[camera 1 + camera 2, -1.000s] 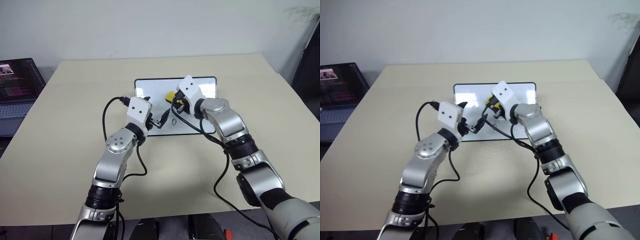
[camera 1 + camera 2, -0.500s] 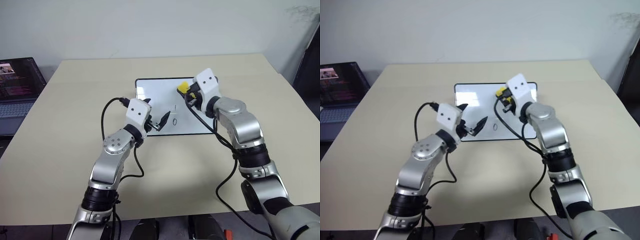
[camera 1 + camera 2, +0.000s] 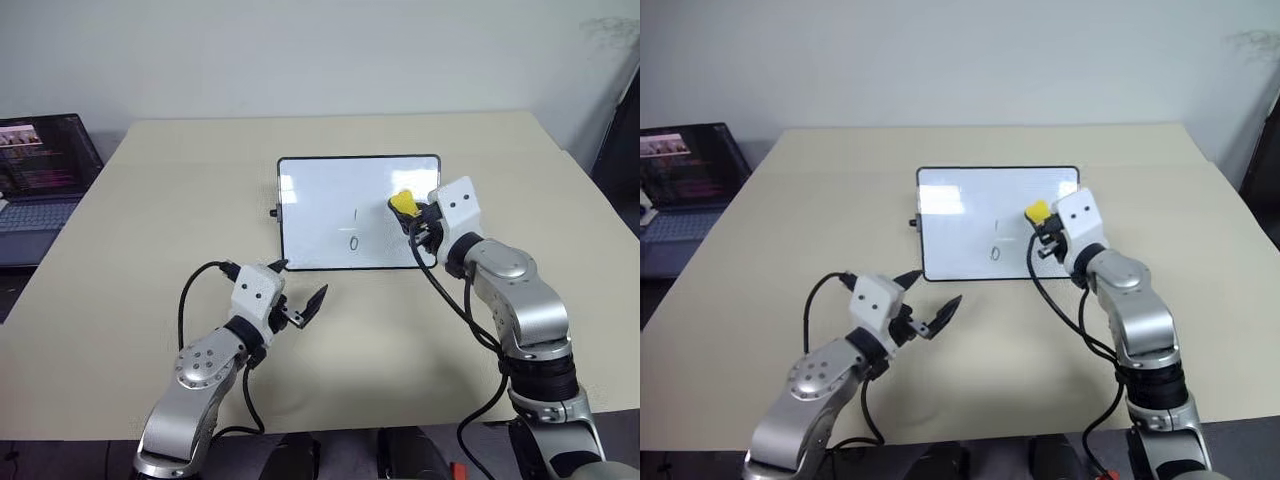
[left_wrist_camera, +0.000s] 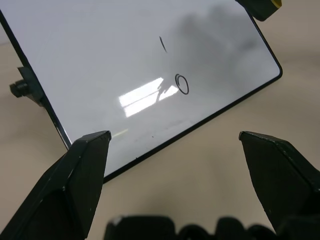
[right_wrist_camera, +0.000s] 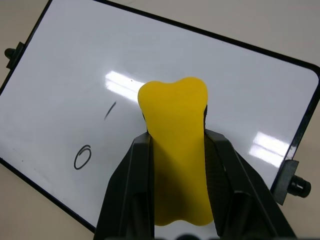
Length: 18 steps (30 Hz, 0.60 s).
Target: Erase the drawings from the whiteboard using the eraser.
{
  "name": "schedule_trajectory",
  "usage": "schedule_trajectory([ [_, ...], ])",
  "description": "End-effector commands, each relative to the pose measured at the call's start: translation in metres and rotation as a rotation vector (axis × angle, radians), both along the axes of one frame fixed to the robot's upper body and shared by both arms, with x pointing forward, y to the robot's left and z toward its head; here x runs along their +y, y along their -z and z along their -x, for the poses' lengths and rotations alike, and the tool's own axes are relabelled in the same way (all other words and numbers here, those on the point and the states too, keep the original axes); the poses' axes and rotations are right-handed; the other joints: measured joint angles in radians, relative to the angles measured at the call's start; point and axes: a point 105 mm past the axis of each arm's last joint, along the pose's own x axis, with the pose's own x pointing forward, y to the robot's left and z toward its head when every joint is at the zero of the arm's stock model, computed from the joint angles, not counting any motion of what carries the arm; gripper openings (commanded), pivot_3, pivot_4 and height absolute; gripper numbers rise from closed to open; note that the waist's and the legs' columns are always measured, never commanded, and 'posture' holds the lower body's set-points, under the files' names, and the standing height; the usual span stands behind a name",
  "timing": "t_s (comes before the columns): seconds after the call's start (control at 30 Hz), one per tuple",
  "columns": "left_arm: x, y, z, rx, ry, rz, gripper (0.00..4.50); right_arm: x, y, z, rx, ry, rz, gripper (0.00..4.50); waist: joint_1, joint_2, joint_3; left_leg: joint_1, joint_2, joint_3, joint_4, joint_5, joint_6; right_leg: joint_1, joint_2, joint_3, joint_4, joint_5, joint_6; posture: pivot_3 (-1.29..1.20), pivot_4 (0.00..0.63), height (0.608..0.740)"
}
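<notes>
The whiteboard (image 3: 320,205) lies flat on the tan table, beyond both arms. Two thin black drawings sit at its middle: a "1" (image 3: 354,214) above a "0" (image 3: 353,243). My right gripper (image 3: 411,216) is shut on the yellow eraser (image 3: 403,204) and hovers over the board's right part, to the right of the marks. In the right wrist view the eraser (image 5: 175,125) sticks out between the two black fingers (image 5: 131,170). My left gripper (image 3: 300,281) is open and empty over the table, just short of the board's near edge (image 4: 200,127).
An open laptop (image 3: 40,160) stands at the table's far left. A small black knob (image 3: 273,212) juts from the board's left side. Bare tabletop (image 3: 400,340) lies between the board and the near edge.
The right gripper has carried the eraser from over the marks to the board's right side. The left gripper has drawn back from the board's near edge, staying open.
</notes>
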Motion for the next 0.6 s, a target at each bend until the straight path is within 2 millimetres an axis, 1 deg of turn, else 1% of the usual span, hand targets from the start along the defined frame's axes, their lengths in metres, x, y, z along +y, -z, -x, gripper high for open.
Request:
schedule_trajectory([
  [0.03, 0.0, -0.022, -0.002, -0.093, -0.009, 0.008, 4.5, 0.004, -0.016, 0.002, -0.078, -0.016, 0.0, 1.05, 0.0, 0.0, 0.0, 0.0, 0.0, 0.0, 0.0, 0.0, 0.0, 0.0, 0.0, 0.0, 0.0, 0.0, 0.0, 0.0, 0.15, 0.74],
  [0.17, 0.003, -0.024, -0.004, -0.098, -0.013, -0.005, 4.5, 0.008, -0.02, -0.002, -0.09, -0.026, 0.004, 1.05, -0.001, 0.0, 0.0, 0.0, 0.0, 0.0, 0.0, 0.002, -0.003, 0.0, 0.0, 0.0, -0.001, 0.0, 0.0, 0.0, 0.15, 0.74],
  [0.3, 0.008, -0.017, -0.004, -0.064, 0.002, -0.033, 4.5, 0.017, -0.025, -0.007, -0.105, -0.057, 0.006, 1.05, -0.003, 0.0, 0.0, 0.0, 0.001, 0.001, -0.001, 0.002, -0.003, -0.001, 0.0, 0.001, -0.001, 0.0, 0.0, 0.0, 0.15, 0.74],
  [0.43, 0.021, -0.011, -0.014, -0.043, -0.036, -0.062, 4.5, 0.033, -0.027, -0.014, -0.112, -0.114, 0.013, 1.05, -0.002, 0.0, 0.0, 0.0, 0.001, 0.001, -0.001, 0.002, -0.003, -0.001, 0.0, 0.001, -0.001, 0.0, 0.0, 0.0, 0.15, 0.74],
  [0.5, 0.023, -0.009, -0.018, -0.038, -0.045, -0.068, 4.5, 0.038, -0.028, -0.016, -0.118, -0.129, 0.018, 1.05, -0.002, 0.0, 0.0, 0.0, 0.001, 0.001, -0.001, 0.002, -0.003, -0.001, 0.0, 0.0, -0.001, 0.0, 0.0, 0.0, 0.15, 0.74],
  [0.6, 0.022, -0.002, -0.026, -0.025, -0.035, -0.076, 4.5, 0.046, -0.03, -0.022, -0.126, -0.148, 0.025, 1.05, -0.002, 0.0, 0.0, -0.001, 0.0, 0.001, -0.001, 0.002, -0.003, -0.001, 0.0, 0.0, -0.002, 0.0, 0.0, 0.0, 0.15, 0.74],
])
